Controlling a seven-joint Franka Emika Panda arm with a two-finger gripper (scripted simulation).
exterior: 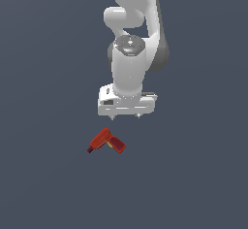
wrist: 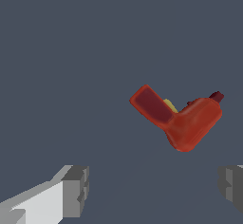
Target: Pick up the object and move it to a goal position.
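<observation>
The object is a small red L-shaped drill-like toy (exterior: pixel 106 141) with a yellow patch and a dark tip. It lies on the flat grey surface below my gripper and a little toward the exterior view's left. My white gripper (exterior: pixel 126 117) hangs above it, apart from it, with its jaws wide open and empty. In the wrist view the toy (wrist: pixel 182 118) lies ahead of the gripper (wrist: pixel 154 187), beyond the two grey fingertips (wrist: pixel 76 190) and not between them.
The white arm (exterior: pixel 133 24) rises behind the gripper at the top of the exterior view. The grey surface (exterior: pixel 48 174) fills both views, with no other object on it.
</observation>
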